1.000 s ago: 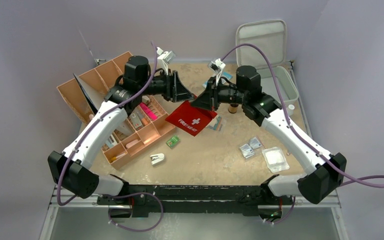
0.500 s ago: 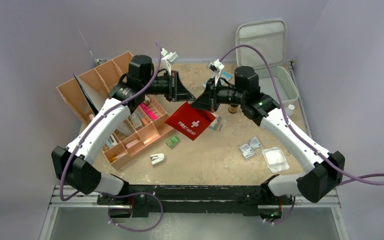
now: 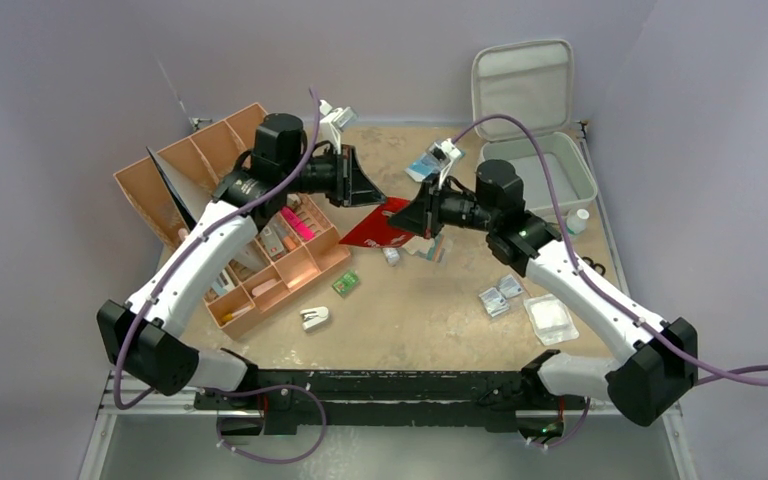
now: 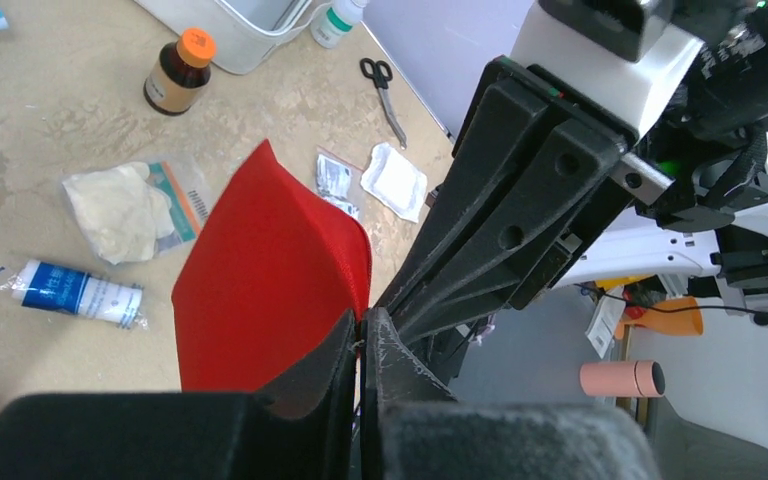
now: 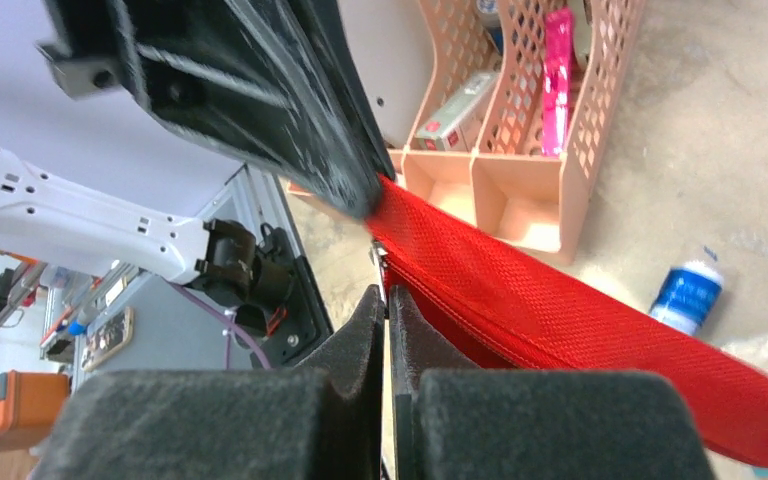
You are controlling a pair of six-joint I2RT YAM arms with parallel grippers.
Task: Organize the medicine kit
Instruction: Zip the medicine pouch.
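Note:
The medicine kit (image 3: 570, 170), a light grey hard case, lies open at the back right with its lid (image 3: 522, 85) up; a corner of it (image 4: 245, 45) shows in the left wrist view. A flat red pouch (image 3: 378, 225) hangs edge-up above the table's middle, between the two arms. My left gripper (image 3: 374, 196) is shut on the pouch's top corner (image 4: 270, 290), with the jaws pressed together (image 4: 362, 332). My right gripper (image 3: 407, 216) is shut on the pouch's zip edge (image 5: 560, 320) from the other side (image 5: 386, 300).
Tan divided trays (image 3: 260, 260) stand at the left. A brown bottle (image 4: 178, 72), scissors (image 4: 385, 88), a glove packet (image 4: 130, 210), a blue-and-white roll (image 4: 75, 292) and gauze packets (image 4: 397, 180) lie around. Small packets (image 3: 500, 295) and a white pad (image 3: 550, 318) lie front right.
My left gripper has shut on the pouch. The right arm has come down a little, and the pouch has turned from flat to nearly edge-on.

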